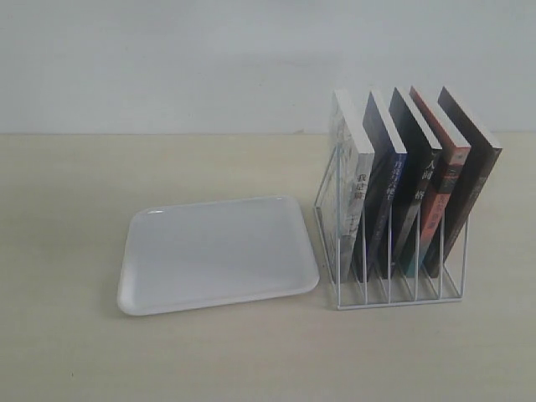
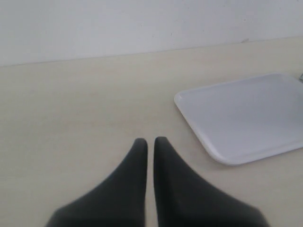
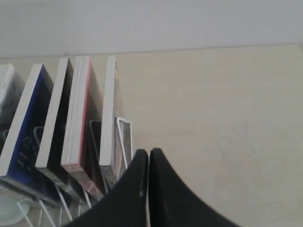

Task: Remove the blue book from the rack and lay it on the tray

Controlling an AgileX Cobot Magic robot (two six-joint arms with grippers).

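Closest to our wrist cameras, the left gripper (image 2: 150, 140) hangs over the bare table (image 1: 84, 352), its two dark fingers pressed nearly together with nothing between them. The right gripper (image 3: 149, 151) is closed just as tight and empty, near the outer end of the rack (image 1: 398, 301).

Beyond them the tray (image 1: 218, 251) lies flat and white, holding nothing, just beside the rack. We see five books tilted in the white wire slots, spines toward the exterior camera.

The blue book (image 1: 387, 205) sits in the second slot from the tray side, between a white-spined book (image 1: 356, 180) and a black-spined book (image 1: 419, 193). Its deep blue spine carries pale characters too small for us to read, and its white page edges face up. Neither gripper touches it.

A red-spined book (image 1: 446, 197) and a dark brown book (image 1: 473, 188) fill the last slots, against a plain pale wall (image 1: 167, 59).
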